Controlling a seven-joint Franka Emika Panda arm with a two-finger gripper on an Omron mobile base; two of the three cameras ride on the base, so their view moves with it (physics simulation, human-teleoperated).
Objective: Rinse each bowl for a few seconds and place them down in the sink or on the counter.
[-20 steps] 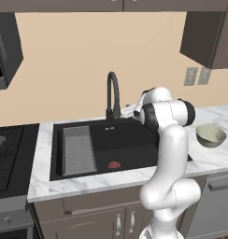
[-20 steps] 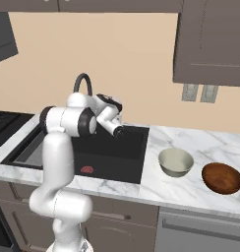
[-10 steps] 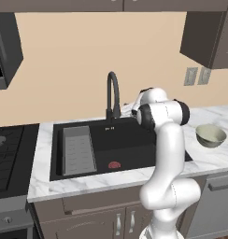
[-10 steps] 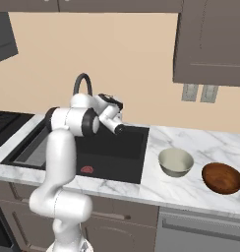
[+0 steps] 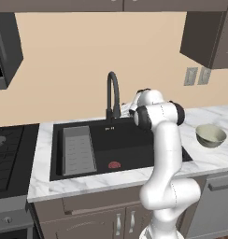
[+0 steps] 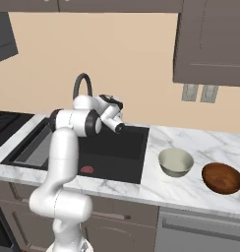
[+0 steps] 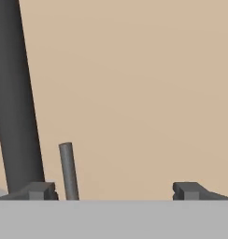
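At centre frame the hand [image 6: 110, 101] stands released by the faucet [image 6: 81, 83]; both bowls [image 6: 175, 162] lie lower right on the desk [image 6: 191, 184].

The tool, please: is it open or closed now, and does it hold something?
Tool: open, holding nothing; it points toward the faucet and the wall.

two bowls [image 6: 175, 162] [image 6: 222, 177], one sink [image 6: 123, 153], one faucet [image 5: 112, 94], two wall outlets [image 6: 190, 92] [image 6: 209, 93].
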